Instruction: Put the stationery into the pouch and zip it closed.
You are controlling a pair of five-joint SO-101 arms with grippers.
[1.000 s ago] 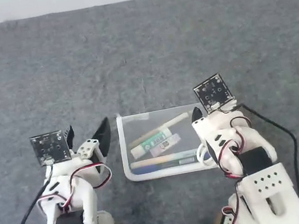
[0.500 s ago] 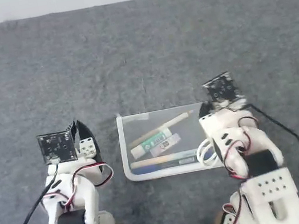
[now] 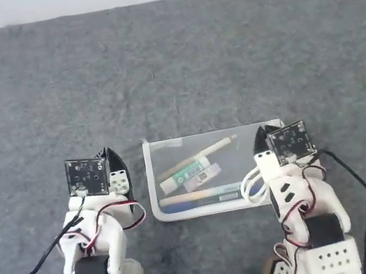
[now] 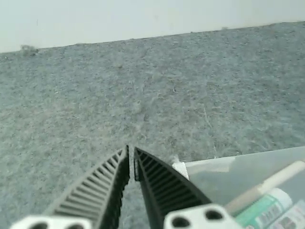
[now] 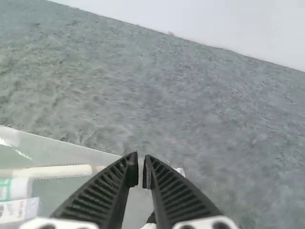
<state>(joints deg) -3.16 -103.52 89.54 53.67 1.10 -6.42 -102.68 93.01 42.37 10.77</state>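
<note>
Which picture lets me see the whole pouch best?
The high view: nearly the whole pouch lies flat there, with the stationery inside. The left wrist view shows one corner; the right wrist view shows part of one end.

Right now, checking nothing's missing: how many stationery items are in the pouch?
5 in the pouch: cream stick farthest back, green-white tube mid-pouch, small white piece beside it, two long pens along the near edge. Others may hide.

At the centre of the high view, the pouch (image 3: pixel 154 184) is seen as clear, edged white, with blue along its lower edge. A tube (image 3: pixel 188 173) is patterned green and white; the table (image 3: pixel 171 68) is covered in mottled grey.
</note>
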